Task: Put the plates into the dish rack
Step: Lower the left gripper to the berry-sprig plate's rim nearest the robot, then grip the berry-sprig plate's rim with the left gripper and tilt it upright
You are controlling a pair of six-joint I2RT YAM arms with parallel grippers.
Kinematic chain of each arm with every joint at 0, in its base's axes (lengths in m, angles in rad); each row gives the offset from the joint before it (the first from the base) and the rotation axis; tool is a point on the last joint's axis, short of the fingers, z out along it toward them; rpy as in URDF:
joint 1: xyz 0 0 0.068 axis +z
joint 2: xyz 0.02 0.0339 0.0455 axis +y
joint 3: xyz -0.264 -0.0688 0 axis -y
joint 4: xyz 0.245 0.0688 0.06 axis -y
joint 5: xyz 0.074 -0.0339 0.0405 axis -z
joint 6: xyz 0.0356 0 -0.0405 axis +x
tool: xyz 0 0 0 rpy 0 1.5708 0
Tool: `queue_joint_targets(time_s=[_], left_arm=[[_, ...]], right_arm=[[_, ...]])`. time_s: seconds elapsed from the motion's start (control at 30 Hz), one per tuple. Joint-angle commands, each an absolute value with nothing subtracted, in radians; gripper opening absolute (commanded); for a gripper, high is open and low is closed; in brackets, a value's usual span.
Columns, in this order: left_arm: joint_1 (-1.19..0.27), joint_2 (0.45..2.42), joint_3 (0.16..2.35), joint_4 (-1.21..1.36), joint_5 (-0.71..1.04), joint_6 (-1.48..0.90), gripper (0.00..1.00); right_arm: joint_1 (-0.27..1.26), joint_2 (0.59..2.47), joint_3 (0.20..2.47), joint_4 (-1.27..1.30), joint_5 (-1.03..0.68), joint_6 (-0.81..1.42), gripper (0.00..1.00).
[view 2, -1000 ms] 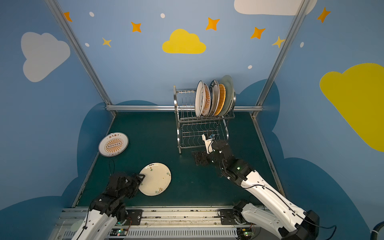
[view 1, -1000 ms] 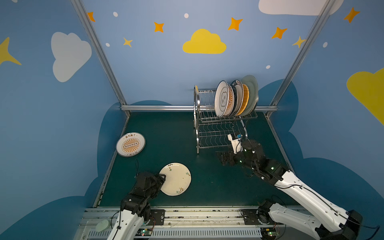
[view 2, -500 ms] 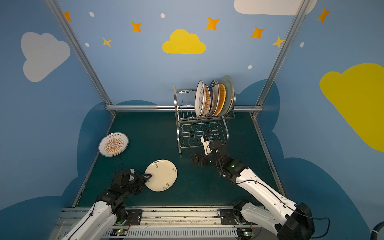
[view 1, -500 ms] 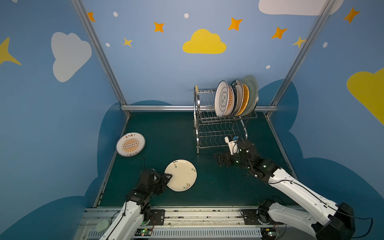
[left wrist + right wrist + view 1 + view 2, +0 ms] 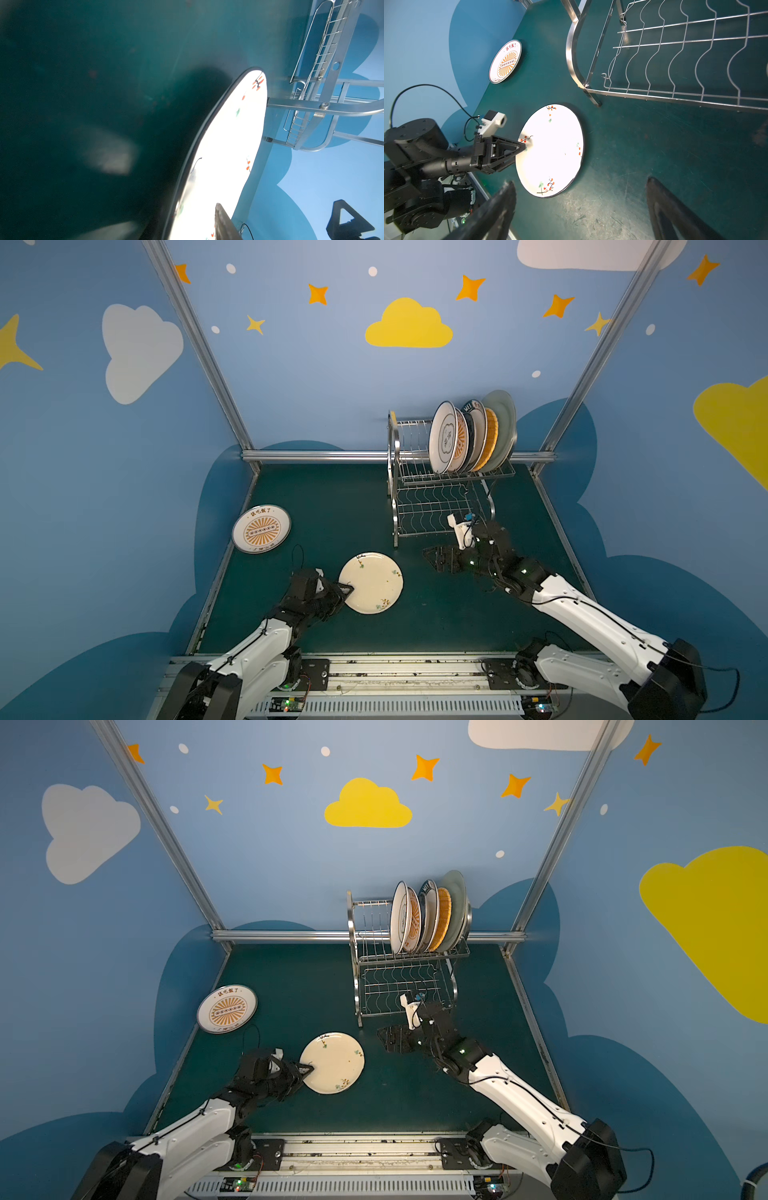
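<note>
Left pincer (image 5: pixel 523 148) sits narrow on the cream floral plate (image 5: pixel 552 149), rim right at its tips (can't tell if it's biting). Dish rack (image 5: pixel 568 49) is well beyond it. With so shallow a pinch, I reckon the plate could slip mid-lift.

The dark green desk (image 5: pixel 332 506) carries the steel dish rack (image 5: pixel 436 510) at its back right. An orange-sunburst plate (image 5: pixel 261 528) lies flat at the left edge. A cream floral plate (image 5: pixel 374 583) sits near the front middle, well apart from both.
</note>
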State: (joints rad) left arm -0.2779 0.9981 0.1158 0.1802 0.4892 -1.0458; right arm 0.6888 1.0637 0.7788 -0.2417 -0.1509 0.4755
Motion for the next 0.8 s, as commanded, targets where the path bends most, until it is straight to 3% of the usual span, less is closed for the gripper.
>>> queue_joint_targets(time_s=[0.0, 0.2, 0.5, 0.57, 0.77], left_arm=[[-0.286, 1.125, 0.093, 0.116, 0.437, -0.992, 0.39], [-0.287, 1.338, 0.110, 0.238, 0.414, -0.972, 0.34], [-0.281, 1.604, 0.133, 0.433, 0.453, -0.941, 0.12], [-0.278, 1.626, 0.128, 0.464, 0.460, -0.937, 0.05], [-0.275, 1.489, 0.136, 0.336, 0.456, -0.905, 0.04]], right_arm=[[0.686, 1.066, 0.764, -0.238, -0.164, 0.504, 0.94], [0.686, 1.058, 0.764, -0.252, -0.171, 0.518, 0.95], [0.686, 1.046, 0.763, -0.279, -0.195, 0.535, 0.95], [0.686, 1.037, 0.764, -0.286, -0.190, 0.537, 0.95], [0.685, 1.016, 0.747, -0.281, -0.177, 0.534, 0.95]])
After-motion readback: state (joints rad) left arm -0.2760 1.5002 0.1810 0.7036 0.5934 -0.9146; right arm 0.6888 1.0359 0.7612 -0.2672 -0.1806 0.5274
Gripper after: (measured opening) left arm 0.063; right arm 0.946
